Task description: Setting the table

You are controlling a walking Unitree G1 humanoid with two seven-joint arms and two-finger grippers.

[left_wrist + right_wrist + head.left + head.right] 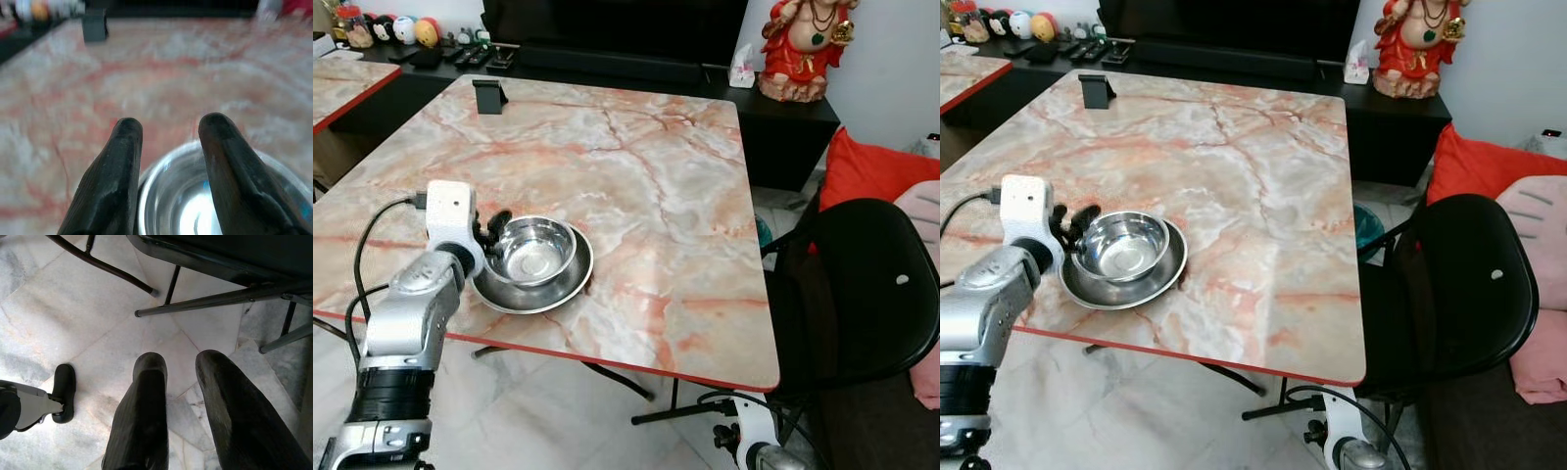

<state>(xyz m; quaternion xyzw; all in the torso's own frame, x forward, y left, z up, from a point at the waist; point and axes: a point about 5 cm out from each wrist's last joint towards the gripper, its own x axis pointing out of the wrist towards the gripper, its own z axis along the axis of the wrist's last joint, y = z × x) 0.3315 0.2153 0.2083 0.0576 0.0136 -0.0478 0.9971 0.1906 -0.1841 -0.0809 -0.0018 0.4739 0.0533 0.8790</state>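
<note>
Left wrist view: left gripper (166,129) fingers apart, held above the shiny steel bowl; bowl nested in a steel plate (570,283).

Premises are presenting as a home living-dining room: marble-pattern table (636,166) occupying frame centre, black media console (607,69) running along the top, red figurine (800,44) standing upper right, cushions (871,171) lying at right.

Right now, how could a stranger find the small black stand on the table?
Start at the marble-patterned table and go to its far left corner, away from the steel bowl. The black stand sits alone there, upright. The remotes behind it lie on the dark cabinet.
</note>
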